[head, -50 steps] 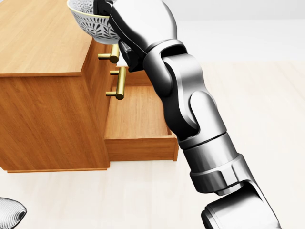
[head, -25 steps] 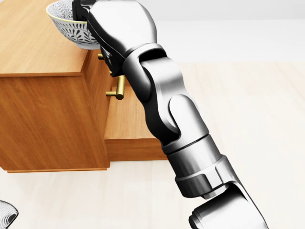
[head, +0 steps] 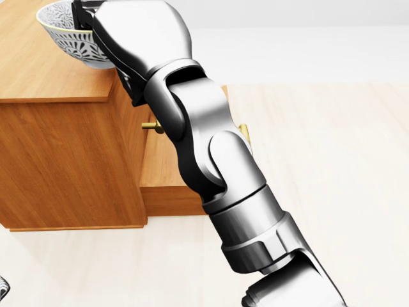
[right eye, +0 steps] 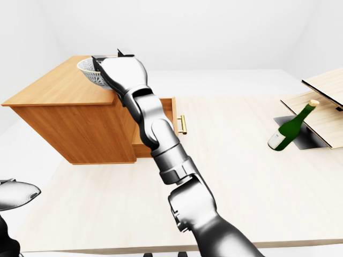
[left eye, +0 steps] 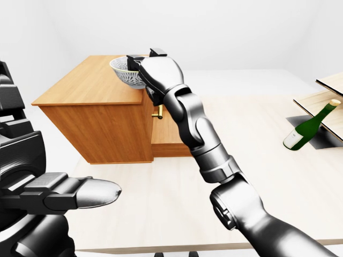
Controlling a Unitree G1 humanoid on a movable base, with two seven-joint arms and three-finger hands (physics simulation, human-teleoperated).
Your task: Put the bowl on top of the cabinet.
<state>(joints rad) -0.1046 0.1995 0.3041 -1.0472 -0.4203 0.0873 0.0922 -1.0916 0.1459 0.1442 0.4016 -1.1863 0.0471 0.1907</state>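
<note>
A white bowl (head: 64, 39) with a dark pattern and a yellowish rim is in my right hand (head: 84, 14), whose fingers close over its rim. The bowl is over the right edge of the wooden cabinet's top (head: 38, 73), at the top left of the head view. Whether it touches the top I cannot tell. In the left-eye view the bowl (left eye: 126, 74) shows just left of the silver wrist. My left hand (left eye: 88, 194) stands low at the left of that view, fingers spread, holding nothing.
The cabinet's lower drawer (head: 160, 167) is pulled out to the right, with brass handles (head: 152, 126) beside my forearm. A green bottle (left eye: 310, 128) leans on a dark mat beside wooden boards (left eye: 327, 93) at the far right. A pale tabletop lies between.
My right arm has carried the bowl leftward, from beside the cabinet's right edge to over its top. The left fingertip has slipped almost out of the head view's bottom left.
</note>
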